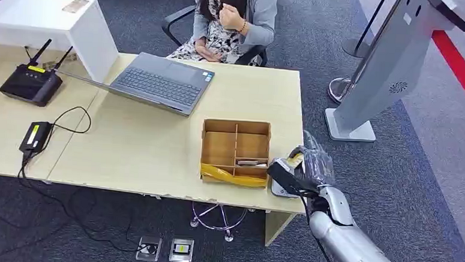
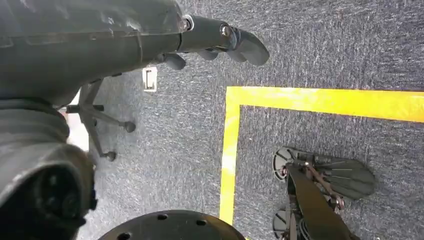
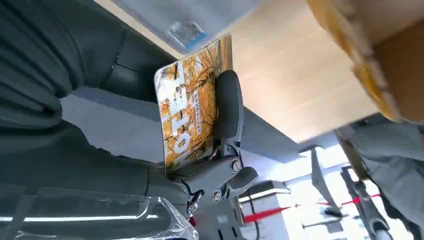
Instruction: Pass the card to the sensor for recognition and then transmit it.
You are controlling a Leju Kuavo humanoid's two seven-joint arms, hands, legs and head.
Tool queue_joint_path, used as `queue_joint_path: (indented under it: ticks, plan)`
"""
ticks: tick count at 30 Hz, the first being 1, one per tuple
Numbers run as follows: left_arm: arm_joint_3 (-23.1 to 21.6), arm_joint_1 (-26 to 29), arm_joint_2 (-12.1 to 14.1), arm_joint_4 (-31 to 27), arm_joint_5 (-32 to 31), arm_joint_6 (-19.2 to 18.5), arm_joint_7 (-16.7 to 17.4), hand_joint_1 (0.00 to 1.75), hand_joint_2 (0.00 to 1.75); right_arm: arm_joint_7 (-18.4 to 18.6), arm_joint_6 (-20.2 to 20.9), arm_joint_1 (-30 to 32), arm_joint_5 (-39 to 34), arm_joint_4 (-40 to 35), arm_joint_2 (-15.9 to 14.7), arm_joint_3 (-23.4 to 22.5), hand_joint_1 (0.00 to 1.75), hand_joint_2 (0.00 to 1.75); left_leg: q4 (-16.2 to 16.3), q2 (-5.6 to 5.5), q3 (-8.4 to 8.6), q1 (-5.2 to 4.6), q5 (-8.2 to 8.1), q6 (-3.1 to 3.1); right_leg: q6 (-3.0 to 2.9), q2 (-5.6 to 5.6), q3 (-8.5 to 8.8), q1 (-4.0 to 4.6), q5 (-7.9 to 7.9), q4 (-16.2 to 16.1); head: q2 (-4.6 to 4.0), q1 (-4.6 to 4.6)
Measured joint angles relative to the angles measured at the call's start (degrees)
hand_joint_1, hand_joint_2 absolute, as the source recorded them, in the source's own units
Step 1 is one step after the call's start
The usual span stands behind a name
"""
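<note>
Closest up, the right hand has the card pinched between its thumb and dark fingers, printed side facing the wrist camera, all yellow autumn-leaf artwork with big white letters. From the head view that same hand sits at the right front corner of the table, partly wrapped in clear plastic, with the card over a small white and grey device lying on the table edge. I can't tell if the card actually touches it.

Just beside the hand on its left is a wooden divider box with a yellow strip along its front wall and something small in one compartment. Further back there's an open laptop, and a person sits behind the table. Over on the left side: a black router with antennas, a power brick with cables, and a white stand. A grey kiosk stands on the carpet off to the right.

The left hand hangs over the carpet by a yellow floor line, fingers loosely apart, holding nothing.
</note>
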Motion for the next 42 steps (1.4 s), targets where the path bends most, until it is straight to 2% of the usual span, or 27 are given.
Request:
queue_joint_path:
  ticks: [4, 13, 17, 24, 29, 34, 40, 41, 42]
  plan:
    - [0.0, -0.02, 0.13, 0.0, 0.04, -0.59, 0.33, 0.0, 0.0, 0.48, 1.34, -3.03, 2.15, -3.5, 0.13, 0.11, 1.75, 1.75, 0.0, 0.0, -0.04, 0.0, 0.0, 0.0, 0.0, 0.0, -0.01, 0.0, 0.0, 0.0, 0.0, 0.02]
    - [0.0, -0.05, 0.22, 0.0, -0.07, -1.82, 0.26, 0.0, 0.0, -4.31, 0.99, -11.42, 3.52, -3.3, 4.61, 1.14, 1.75, 1.75, -0.01, -0.04, -0.09, 0.01, 0.01, -0.02, 0.0, -0.02, -0.03, 0.01, 0.0, 0.03, 0.02, 0.02]
    - [-0.02, -0.14, 0.22, 0.0, -0.5, -2.01, 0.26, 0.0, 0.0, -6.58, 0.42, -15.93, 4.09, 0.54, 8.54, 1.86, 1.75, 1.75, -0.01, -0.02, -0.08, 0.03, 0.02, -0.03, 0.0, 0.06, -0.06, 0.03, 0.0, 0.03, 0.02, 0.02]
    - [-0.42, -0.17, 0.22, 0.0, -2.43, -2.97, -0.76, 0.0, 0.0, -6.16, 0.57, -20.27, 4.61, 7.82, 14.3, 2.82, 1.75, 1.75, -0.01, -0.05, -0.1, 0.05, 0.02, -0.03, -0.01, 0.0, -0.06, 0.05, -0.01, 0.02, 0.0, 0.02]
    - [-1.4, -0.19, 0.22, 0.0, -2.99, -3.1, -0.92, 0.0, 0.0, -5.4, 0.61, -21.4, 4.55, 12.21, 17.09, 3.54, 1.75, 1.75, 0.0, -0.05, -0.1, 0.04, 0.02, -0.03, -0.01, -0.02, -0.08, 0.05, -0.01, 0.01, 0.0, 0.0]
    - [-1.55, -0.48, 0.22, 0.0, -3.23, -3.45, -1.18, 0.0, 0.0, -4.5, 0.33, -21.93, 4.55, 15.6, 18.49, 3.56, 1.75, 1.75, -0.01, -0.04, -0.08, 0.05, 0.02, -0.03, -0.01, -0.01, -0.08, 0.05, -0.01, 0.01, 0.0, 0.02]
    - [-2.82, -0.97, 0.31, 0.0, -3.83, -4.61, -0.54, 0.0, 0.0, -3.54, -0.48, -22.15, 5.18, 18.53, 18.51, 3.52, 1.75, 1.75, 0.0, -0.05, -0.08, 0.05, 0.02, -0.04, -0.01, 0.01, -0.08, 0.05, 0.0, 0.01, 0.0, 0.02]
    - [-2.82, -1.09, 0.31, 0.0, -3.89, -4.77, -0.35, 0.0, 0.0, -3.28, -0.63, -22.15, 5.27, 18.75, 18.4, 3.5, 1.62, 1.75, 0.0, -0.05, -0.08, 0.04, 0.02, -0.04, -0.01, 0.01, -0.09, 0.05, 0.0, 0.01, 0.0, 0.02]
    - [-2.84, -1.21, 0.31, 0.0, -4.07, -4.92, -0.11, 0.0, 0.0, -3.06, -0.83, -22.16, 5.45, 18.81, 18.34, 3.45, 1.62, 1.75, 0.0, -0.05, -0.08, 0.04, 0.02, -0.04, -0.01, 0.01, -0.09, 0.05, -0.01, 0.01, 0.0, 0.02]
